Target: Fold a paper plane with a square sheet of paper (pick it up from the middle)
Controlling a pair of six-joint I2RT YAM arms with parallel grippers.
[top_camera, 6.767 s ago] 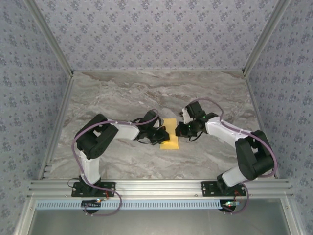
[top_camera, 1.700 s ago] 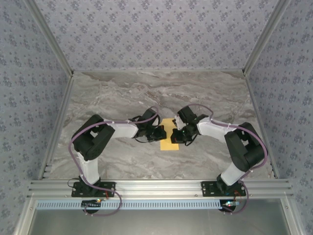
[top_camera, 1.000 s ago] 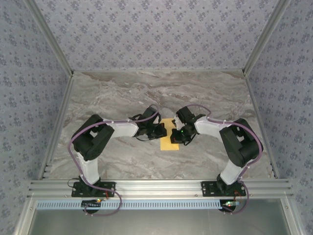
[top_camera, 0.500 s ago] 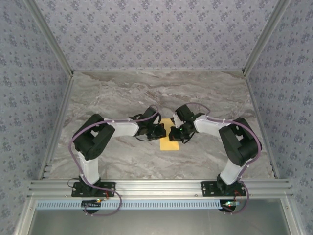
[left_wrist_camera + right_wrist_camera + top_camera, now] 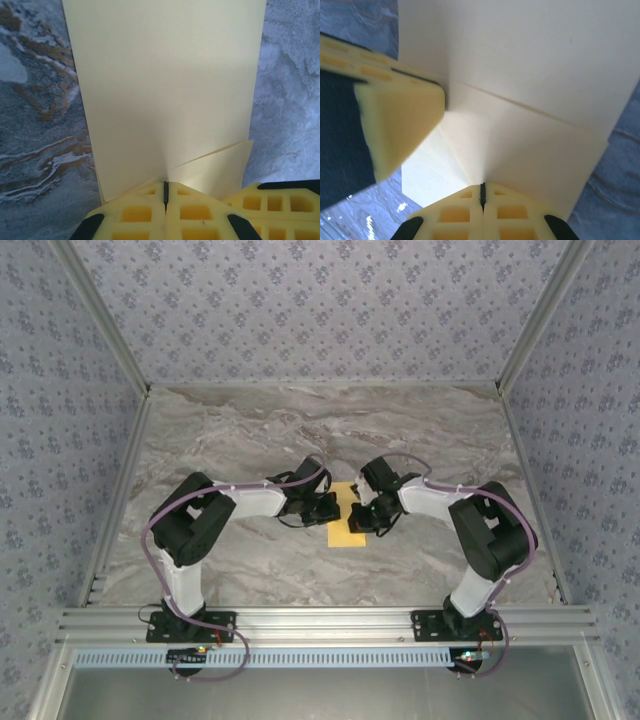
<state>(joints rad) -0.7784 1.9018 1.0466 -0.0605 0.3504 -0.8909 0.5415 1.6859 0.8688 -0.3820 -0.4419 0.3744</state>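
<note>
1. While it lies on the grey marble desk [image 5: 300,430], the square sheet of paper [image 5: 347,527] sits mid-desk between the two tools. From above it reads as a narrow strip, so it is already partly folded.
2. On the left tool [image 5: 165,192] the pads are closed flush, pinching the middle of the paper's width, where the folds meet. Creases fan out from that spot.
3. On the right tool [image 5: 482,194] the pads are likewise closed, on the paper's folded middle, with a diagonal flap [image 5: 530,150] just in front.
4. Handling, as a judgement: the paper is very light, thin and limp. It would buckle under a push, could tear if both tools pull apart, and should slide easily on smooth marble. Folded layers look a bit stiffer than a single ply.
5. Hold advice: pinch an edge or the layered middle, not a lone corner, and press down along creases rather than dragging.
6. Around it are patterned walls [image 5: 320,310] on three sides, well apart, a metal rail [image 5: 320,625] at the near edge, and purple cables [image 5: 300,472] looping over the wrists.
7. In the way is mainly each tool for the other. A finger [image 5: 395,115] of the left tool sits close beside the right tool's pinch, so room is tight.
</note>
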